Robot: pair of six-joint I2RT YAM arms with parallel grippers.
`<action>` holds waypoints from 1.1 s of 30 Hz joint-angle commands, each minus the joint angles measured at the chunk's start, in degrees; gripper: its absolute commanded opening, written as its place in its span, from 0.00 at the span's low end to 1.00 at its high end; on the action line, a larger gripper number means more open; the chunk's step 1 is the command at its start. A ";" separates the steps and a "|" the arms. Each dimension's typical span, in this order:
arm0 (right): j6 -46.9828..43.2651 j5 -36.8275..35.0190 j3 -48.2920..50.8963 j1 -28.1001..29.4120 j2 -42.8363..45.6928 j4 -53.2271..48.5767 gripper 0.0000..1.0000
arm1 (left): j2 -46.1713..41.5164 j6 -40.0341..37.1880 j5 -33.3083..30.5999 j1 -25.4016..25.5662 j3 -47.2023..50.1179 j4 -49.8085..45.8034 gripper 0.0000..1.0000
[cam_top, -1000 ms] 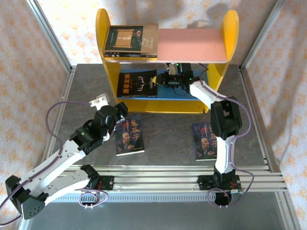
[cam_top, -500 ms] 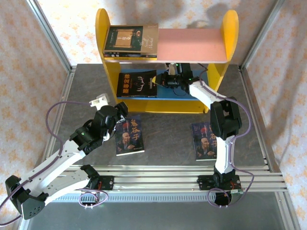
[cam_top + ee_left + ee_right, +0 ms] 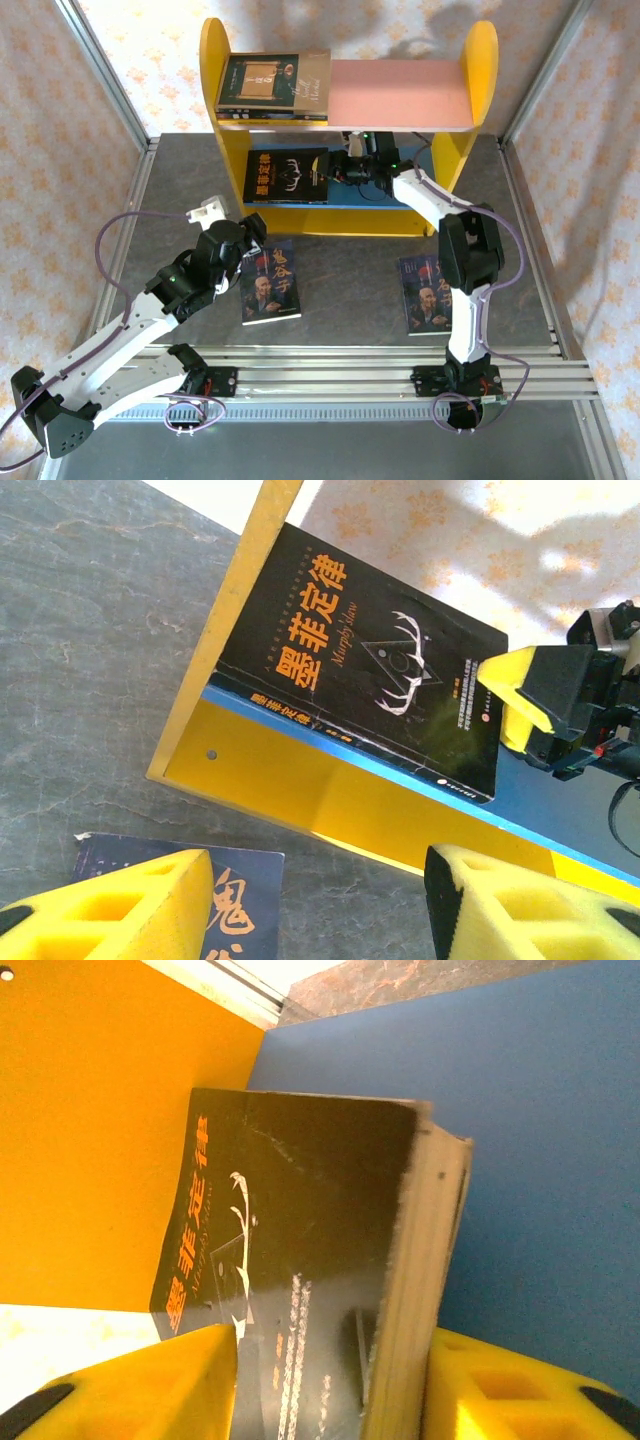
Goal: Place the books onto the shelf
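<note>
antler book [image 3: 300, 1220], page edge inside parted right claw [image 3: 330, 1345]

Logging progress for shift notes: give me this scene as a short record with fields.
pink board: stack of books, left end
blue board: black antlers book
table: left bearded-man book; right bearded-man book
right gripper: jaws apart astride black antlers book's edge
left gripper: open, over left bearded-man book's corner
</note>
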State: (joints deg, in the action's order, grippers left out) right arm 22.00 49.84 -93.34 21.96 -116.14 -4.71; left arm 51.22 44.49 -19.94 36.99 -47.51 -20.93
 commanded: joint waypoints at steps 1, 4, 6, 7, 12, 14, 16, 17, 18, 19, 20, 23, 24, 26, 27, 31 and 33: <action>-2.35 -4.16 2.65 -1.20 4.19 -3.83 0.51 | -0.45 0.10 -1.40 -0.44 1.48 -3.06 0.58; -3.99 -5.74 5.20 -1.26 6.61 -5.16 0.54 | -0.51 1.21 -2.02 -0.48 3.23 -4.54 0.59; -4.72 -6.51 7.09 -1.26 8.22 -5.60 0.55 | -0.13 2.05 -2.21 -0.52 4.19 -5.89 0.59; -4.94 -6.90 8.14 -1.26 9.36 -5.76 0.55 | 0.08 2.42 -2.27 -0.52 4.67 -6.57 0.59; -5.34 -9.36 14.69 -1.22 16.00 -5.31 0.57 | 1.58 4.96 -1.67 -0.79 7.21 -9.83 0.59; -5.74 -10.82 16.82 -1.21 18.66 -6.21 0.57 | 1.94 5.70 -1.10 -0.97 8.70 -10.10 0.60; -4.65 -11.26 20.80 -0.71 21.62 -5.00 0.58 | 2.46 6.61 -0.22 -1.29 10.22 -10.28 0.60; -4.47 -11.23 22.84 -0.11 22.78 -4.43 0.58 | 2.78 6.95 0.39 -1.43 11.00 -9.97 0.61; -4.56 -11.84 24.32 0.52 23.66 -4.45 0.58 | 3.16 7.24 1.17 -1.65 11.85 -9.53 0.61; -4.62 -12.86 25.94 1.48 24.46 -4.71 0.58 | 3.54 7.56 2.31 -2.18 13.05 -8.53 0.61; -4.56 -13.89 27.56 2.43 25.32 -4.79 0.58 | 3.91 7.91 3.84 -2.78 14.35 -7.27 0.61; -3.55 -16.12 32.40 6.01 27.14 -3.62 0.58 | 5.39 8.63 7.33 -4.48 17.71 -3.75 0.61; -2.94 -16.75 33.55 7.20 27.34 -3.02 0.58 | 5.85 8.78 7.64 -4.81 18.32 -3.22 0.61; -1.90 -17.74 35.83 10.17 27.21 -1.91 0.58 | 7.29 8.59 8.21 -5.22 18.97 -2.54 0.61; -1.40 -18.00 36.36 11.18 26.84 -1.59 0.58 | 8.00 8.26 8.60 -5.39 19.09 -2.02 0.61; 1.10 -18.62 38.65 15.14 24.07 1.06 0.58 | 12.18 7.19 10.45 -5.88 19.49 0.45 0.61; 2.56 -18.71 39.26 16.84 22.38 2.73 0.58 | 14.38 6.95 11.81 -6.14 19.79 2.31 0.61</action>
State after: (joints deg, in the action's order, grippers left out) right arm 21.82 33.58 -55.20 37.36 -91.90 -6.31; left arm 63.51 52.01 -10.13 31.44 -28.49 -22.31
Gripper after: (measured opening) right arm 0.579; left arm 0.609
